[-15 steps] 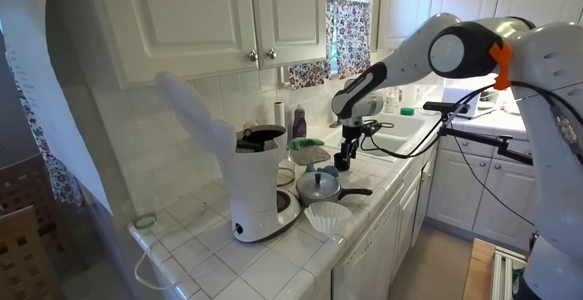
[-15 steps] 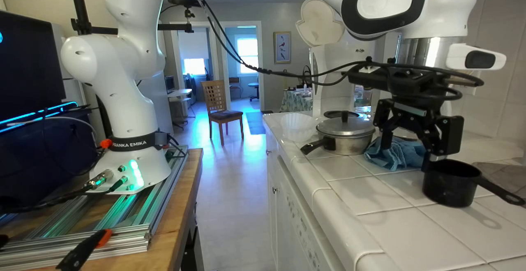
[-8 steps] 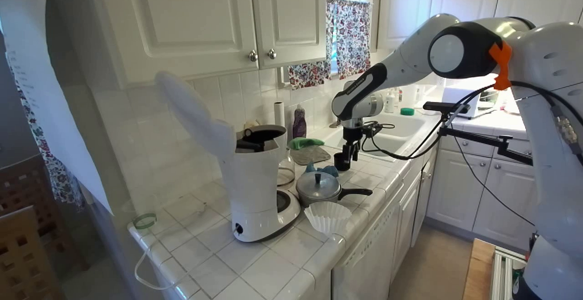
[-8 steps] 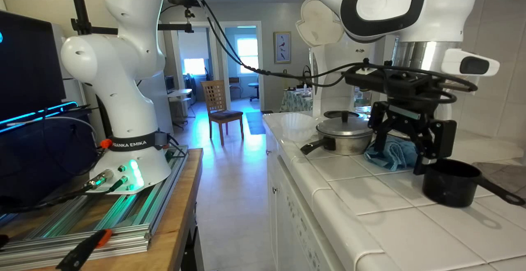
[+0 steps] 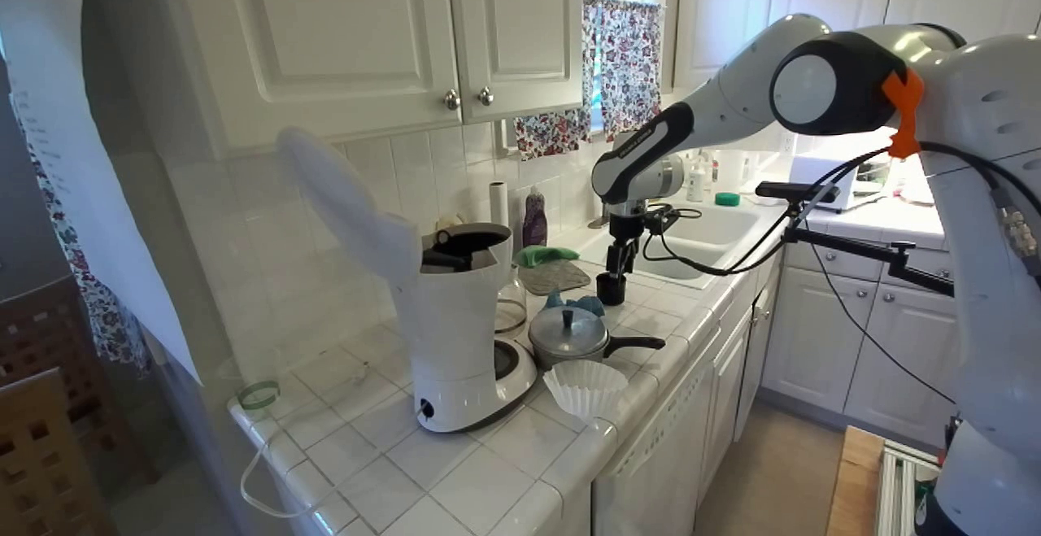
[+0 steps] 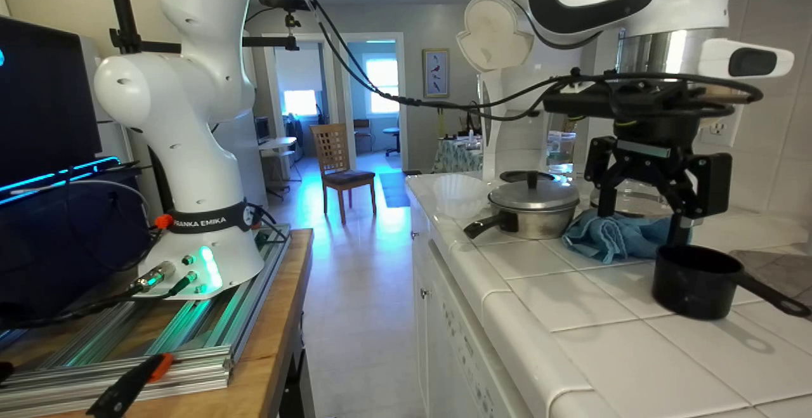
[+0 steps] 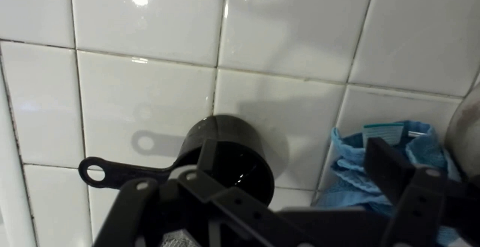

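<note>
Hangs low over the white-tiled table with the jaws spread wide apart. Directly under one side of the jaws, a black measuring cup, upright on the table with its mouth facing up. In the wrist view, overlaps the cup's mouth with that side of the jaws; cannot tell whether touching the rim or hanging just clear. Pointing away from the gap between the jaws, the cup's flat handle, with a round hole at its end.

Under the other side of the jaws, a crumpled blue cloth with a small label. Just past that cloth, outward from the jaws, a metal saucepan with a black-knobbed lid on. Farther from the jaws in the same direction, a fluted paper coffee filter and a white coffee maker with its top raised; closer to the jaws than the coffee maker, a partly hidden glass vessel.

From the jaws toward the backsplash, a gray mat, a bunched green cloth and a purple bottle. On the jaws' side away from the saucepan, a white sink.
</note>
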Robot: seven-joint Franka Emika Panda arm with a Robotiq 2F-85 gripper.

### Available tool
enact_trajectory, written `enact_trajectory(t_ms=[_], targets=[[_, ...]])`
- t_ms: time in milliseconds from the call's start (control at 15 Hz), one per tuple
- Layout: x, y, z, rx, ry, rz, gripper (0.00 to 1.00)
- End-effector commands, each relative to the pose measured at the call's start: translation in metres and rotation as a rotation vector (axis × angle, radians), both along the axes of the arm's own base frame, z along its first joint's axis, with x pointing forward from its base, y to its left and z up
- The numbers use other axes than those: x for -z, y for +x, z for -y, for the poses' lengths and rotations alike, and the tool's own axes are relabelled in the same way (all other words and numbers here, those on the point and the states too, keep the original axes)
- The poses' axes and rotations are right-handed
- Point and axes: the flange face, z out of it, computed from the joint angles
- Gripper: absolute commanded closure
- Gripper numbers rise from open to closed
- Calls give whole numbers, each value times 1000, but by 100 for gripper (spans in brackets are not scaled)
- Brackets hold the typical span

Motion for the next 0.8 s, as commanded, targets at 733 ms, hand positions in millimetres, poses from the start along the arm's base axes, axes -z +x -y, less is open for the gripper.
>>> enact_trajectory(t_ms=[733], targets=[[25,5,11,-8,14,19,0]])
